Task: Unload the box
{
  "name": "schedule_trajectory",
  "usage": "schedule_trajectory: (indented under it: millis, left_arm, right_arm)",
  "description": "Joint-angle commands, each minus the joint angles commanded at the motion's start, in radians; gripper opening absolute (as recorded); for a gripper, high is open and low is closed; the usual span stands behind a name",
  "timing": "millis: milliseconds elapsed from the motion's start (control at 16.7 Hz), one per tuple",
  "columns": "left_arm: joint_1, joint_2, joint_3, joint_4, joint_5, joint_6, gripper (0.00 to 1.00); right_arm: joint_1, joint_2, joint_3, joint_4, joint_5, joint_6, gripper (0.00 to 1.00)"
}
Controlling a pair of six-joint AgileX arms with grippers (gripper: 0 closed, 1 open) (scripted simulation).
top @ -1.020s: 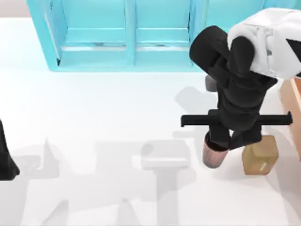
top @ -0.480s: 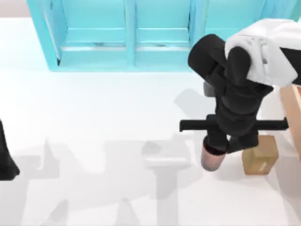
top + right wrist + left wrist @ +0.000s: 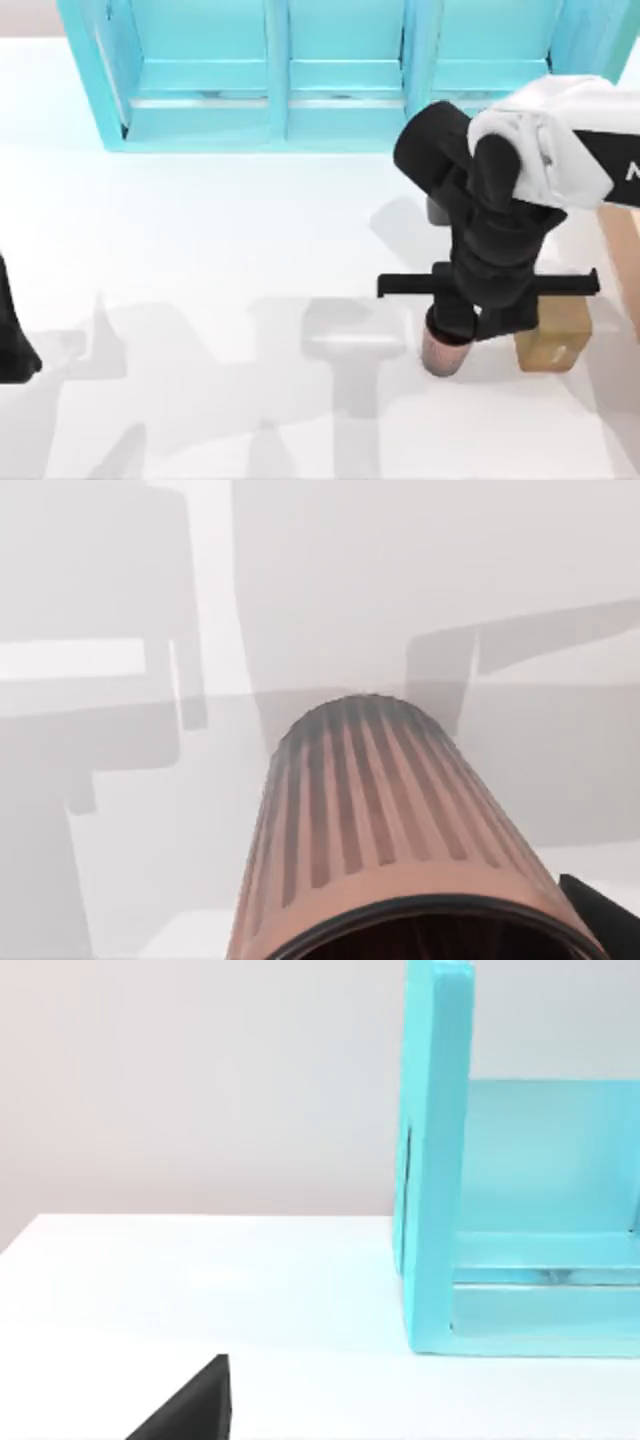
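A ribbed pinkish-brown cup (image 3: 444,352) hangs above the white table, and my right gripper (image 3: 456,326) is shut on its rim from above. In the right wrist view the cup (image 3: 380,830) looms close, with one black fingertip (image 3: 600,915) beside its rim. The box (image 3: 628,260), a peach-tan crate, shows as a strip at the table's right edge, to the right of the arm. My left arm (image 3: 12,340) stays parked at the far left.
A small golden-brown carton block (image 3: 553,345) sits on the table just right of the cup. A turquoise three-bay shelf (image 3: 280,110) runs along the back, and its end wall (image 3: 435,1160) appears in the left wrist view.
My right arm has drifted a little left and toward the table's front, carrying the cup with it. The carton block and the left arm have not moved.
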Motion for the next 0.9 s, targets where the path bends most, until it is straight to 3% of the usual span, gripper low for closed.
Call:
schedule_trajectory:
  millis: [180, 900]
  left_arm:
    - [0.0, 0.0, 0.0, 0.0, 0.0, 0.0, 1.0]
    - [0.0, 0.0, 0.0, 0.0, 0.0, 0.0, 1.0]
  right_arm:
    - [0.0, 0.0, 0.0, 0.0, 0.0, 0.0, 0.0]
    - [0.0, 0.0, 0.0, 0.0, 0.0, 0.0, 0.9]
